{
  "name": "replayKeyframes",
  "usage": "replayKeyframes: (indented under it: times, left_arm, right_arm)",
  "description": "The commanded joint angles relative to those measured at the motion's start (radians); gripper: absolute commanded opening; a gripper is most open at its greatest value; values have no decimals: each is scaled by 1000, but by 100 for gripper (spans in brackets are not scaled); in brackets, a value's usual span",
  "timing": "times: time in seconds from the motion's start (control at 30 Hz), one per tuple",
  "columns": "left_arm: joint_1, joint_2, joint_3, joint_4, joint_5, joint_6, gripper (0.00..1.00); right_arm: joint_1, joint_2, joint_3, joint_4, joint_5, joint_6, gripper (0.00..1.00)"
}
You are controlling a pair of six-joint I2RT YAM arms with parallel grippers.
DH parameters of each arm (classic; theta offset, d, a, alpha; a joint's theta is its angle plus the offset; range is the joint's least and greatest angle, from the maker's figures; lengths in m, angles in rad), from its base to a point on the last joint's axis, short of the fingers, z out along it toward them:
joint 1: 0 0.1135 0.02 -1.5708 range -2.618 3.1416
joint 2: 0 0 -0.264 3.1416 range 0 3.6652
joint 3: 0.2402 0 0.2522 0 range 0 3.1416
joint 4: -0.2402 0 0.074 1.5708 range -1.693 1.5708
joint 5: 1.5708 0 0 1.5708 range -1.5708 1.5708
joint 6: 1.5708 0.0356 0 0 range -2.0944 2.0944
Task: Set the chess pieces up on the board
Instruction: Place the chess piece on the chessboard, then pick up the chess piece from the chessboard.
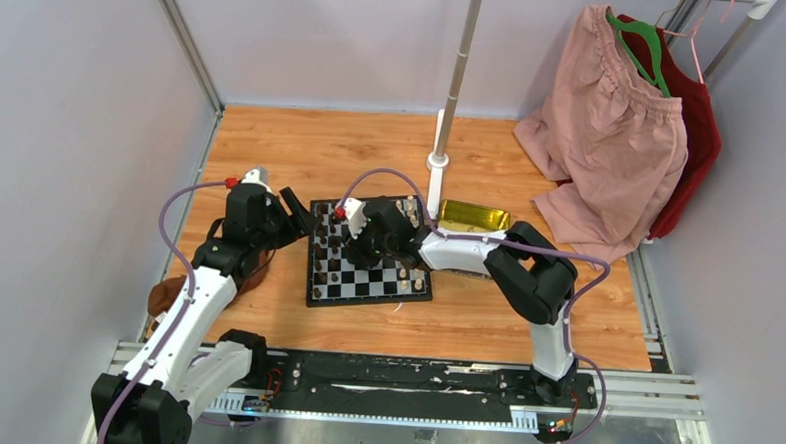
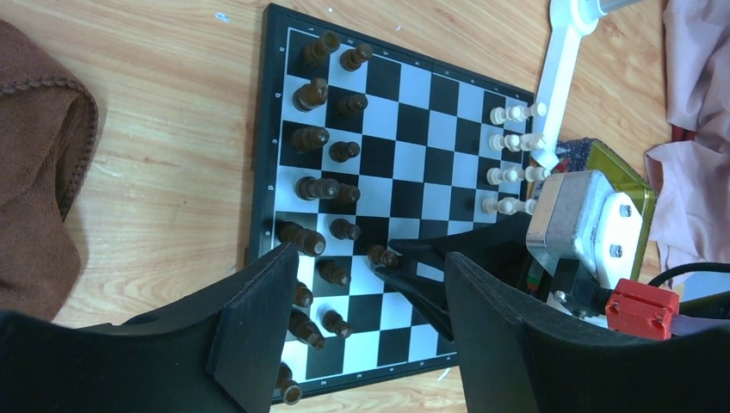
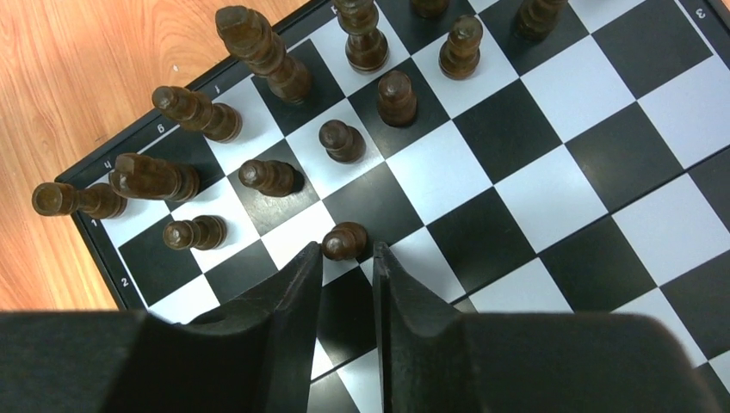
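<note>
Hovering low: the right gripper (image 3: 347, 258) is over the near left part of the board (image 3: 551, 198), its fingers flanking one dark pawn (image 3: 344, 241) at their tips.
Right jaws: a narrow gap, about as wide as the pawn. Whether the pads press it cannot be told.
Pawn: upright on the board, one square inside the two dark rows.
Left gripper (image 2: 368, 284): spread wide with nothing between its fingers, hanging above the table (image 1: 525, 318) just off the board's left edge.
Sets: dark chess pieces (image 2: 314, 138) stand in two rows along the board's left edge, and cream chess pieces (image 2: 510, 159) along its right edge.
Top view only: the board lies mid-table, with a gold tray (image 1: 474, 216) beside its far right corner and a brown cloth (image 1: 166, 294) near the table's left edge. The pawn is hidden under the right gripper.
Left wrist only: it takes in both sets at once, with the right fingers seen from the side.
Right wrist only: a close look at the gap around the pawn.
</note>
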Motion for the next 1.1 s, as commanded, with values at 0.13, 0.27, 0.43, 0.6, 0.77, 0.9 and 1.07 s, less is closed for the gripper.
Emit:
replayKeyframes:
  times: [0.13, 0.27, 0.43, 0.6, 0.77, 0.9, 1.07]
  left_arm:
    - [-5, -10, 11, 7, 8, 16, 69]
    - [-5, -10, 19, 6, 7, 17, 69]
    - [-5, 4, 53, -4, 17, 32, 69]
    - [-6, 60, 97, -17, 92, 63, 68]
    - [-57, 131, 167, -88, 89, 133, 66]
    - [-161, 210, 218, -140, 42, 175, 65]
    - [-310, 309, 259, -175, -45, 202, 64]
  right_arm:
    - [10, -68, -40, -32, 36, -1, 35]
    - [11, -91, -40, -41, 39, -7, 35]
    - [11, -161, -44, -76, 88, -30, 35]
    - [11, -280, -82, -87, 227, -45, 35]
    - [9, -402, -131, -89, 423, -45, 34]
    - [-7, -460, -162, -92, 552, -27, 34]
    - [-54, -506, -206, -93, 618, 8, 34]
